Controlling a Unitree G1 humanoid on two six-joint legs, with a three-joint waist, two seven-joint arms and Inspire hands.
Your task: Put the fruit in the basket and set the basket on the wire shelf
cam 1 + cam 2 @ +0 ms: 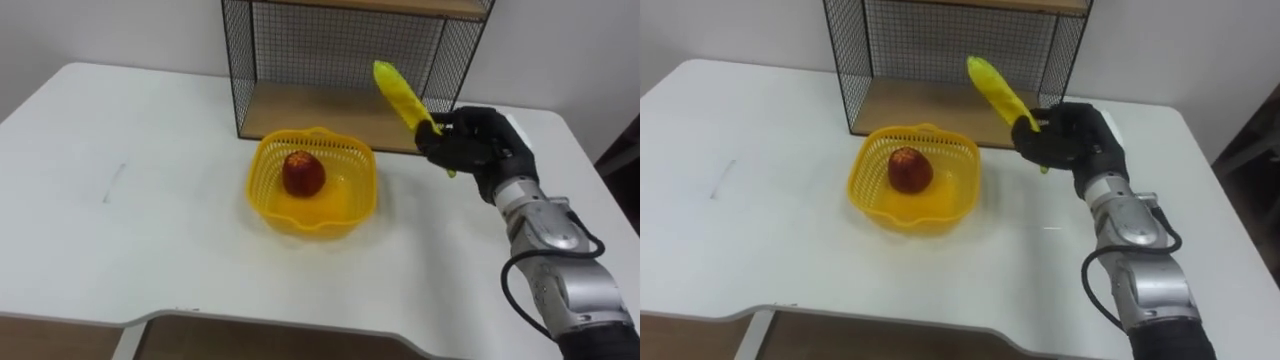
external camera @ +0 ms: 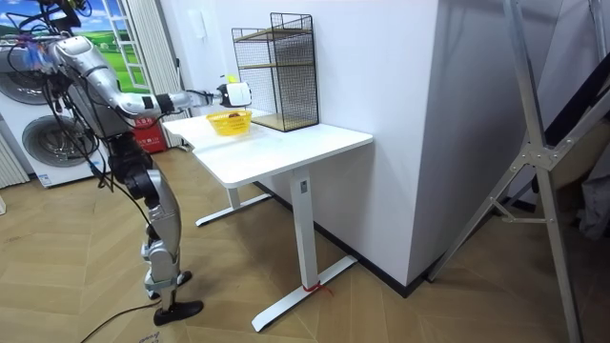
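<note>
White tabletop (image 1: 150, 200) carries the work, with a pale wall behind it. Above it, right of the basket, the banana (image 1: 400, 92) is held up in the air. Its lower end sits in the right hand (image 1: 475, 145), and its free end slants up and to the left, in front of the wire shelf's lower opening.

The banana is probably light and soft under the skin, so it would bruise if squeezed hard. Its smooth peel could let it pivot, since it is gripped near one end. A hold closer to the middle would likely steady it.

The hand's dark fingers are curled round the banana. The forearm comes in from the near right, rising toward the far side.

The yellow basket (image 1: 355, 150) stands on the tabletop left of the hand and just in front of the wire shelf (image 1: 340, 60), with a red apple (image 1: 303, 173) already inside. It looks like thin, springy plastic and is best taken by the rim. The apple may roll when the basket is lifted.

In the room view the robot stands at the tabletop's long front side, with one arm stretched over it.
</note>
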